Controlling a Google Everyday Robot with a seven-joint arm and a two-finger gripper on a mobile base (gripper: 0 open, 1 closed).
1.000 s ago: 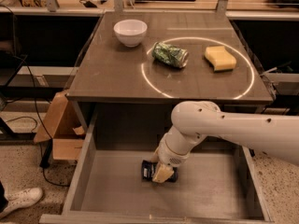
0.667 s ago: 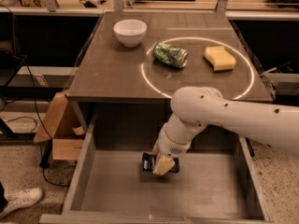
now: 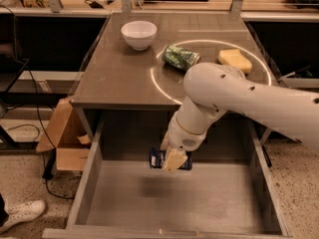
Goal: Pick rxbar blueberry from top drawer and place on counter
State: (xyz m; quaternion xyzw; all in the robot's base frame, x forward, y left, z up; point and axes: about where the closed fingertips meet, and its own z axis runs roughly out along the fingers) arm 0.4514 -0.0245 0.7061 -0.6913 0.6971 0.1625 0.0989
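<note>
Greys and browns, with one navy bar held in a pale gripper

The counter [image 3: 119, 78] is a smooth grey-brown with a bright white light ring [image 3: 151, 76] reflected on it. On the counter are a plain white bowl [image 3: 139, 34], a crushed can [image 3: 180, 57] in mottled green and a soft yellow sponge [image 3: 234, 59]. Below the counter's front edge, the top drawer [image 3: 209, 198] is flat, unpatterned grey with a darker patch of shadow. Just in front of that edge, over the drawer, the cream-tan gripper [image 3: 174, 159] clasps the rxbar blueberry [image 3: 156, 158], dark navy with white print. The arm [image 3: 239, 93] is white with small dark dots. Left of the counter are a brown cardboard box [image 3: 65, 138] and a speckled beige floor [image 3: 30, 188].
</note>
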